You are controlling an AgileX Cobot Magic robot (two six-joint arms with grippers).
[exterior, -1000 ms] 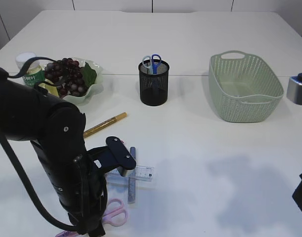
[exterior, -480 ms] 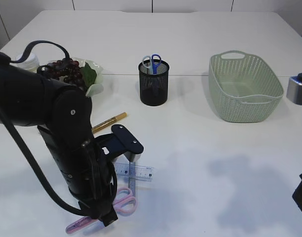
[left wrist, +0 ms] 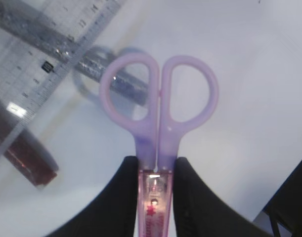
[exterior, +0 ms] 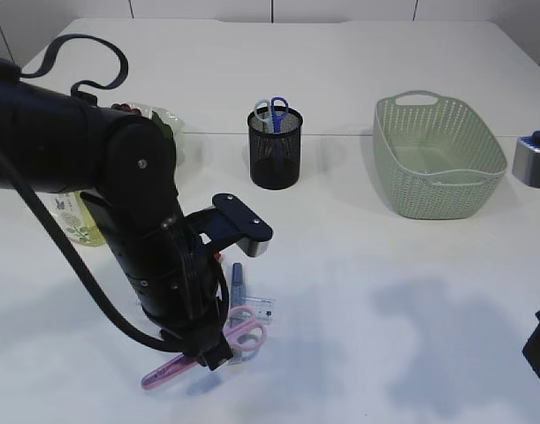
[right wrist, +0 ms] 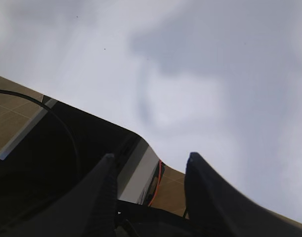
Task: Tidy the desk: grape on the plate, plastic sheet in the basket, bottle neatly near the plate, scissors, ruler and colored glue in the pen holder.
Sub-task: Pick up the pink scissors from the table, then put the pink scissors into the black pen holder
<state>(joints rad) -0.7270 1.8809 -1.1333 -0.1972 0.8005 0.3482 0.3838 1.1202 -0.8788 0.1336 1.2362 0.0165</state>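
My left gripper (exterior: 209, 353) (left wrist: 156, 170) is shut on the pink scissors (exterior: 245, 335) (left wrist: 160, 98) just below the handles, holding them a little above the table. Under them lie the clear ruler (exterior: 262, 306) (left wrist: 39, 69) and glitter glue sticks (exterior: 238, 276) (left wrist: 66, 49). The black mesh pen holder (exterior: 275, 155) stands at mid-table with blue scissors (exterior: 272, 109) in it. The bottle's lower part (exterior: 73, 219) shows left of my arm. My arm hides most of the plate (exterior: 163, 117) and the grape. I see no plastic sheet. The right gripper (right wrist: 151, 160) is open and empty.
The green basket (exterior: 446, 124) stands at the back right. Part of my right arm shows at the right edge. My left arm (exterior: 119, 203) covers much of the table's left side. A red glitter stick (left wrist: 23, 154) lies beside the ruler.
My left arm has swung right and risen with the pink scissors in its grip. It now covers the plate and grape and has uncovered the bottle's lower part. The right arm has stayed still.
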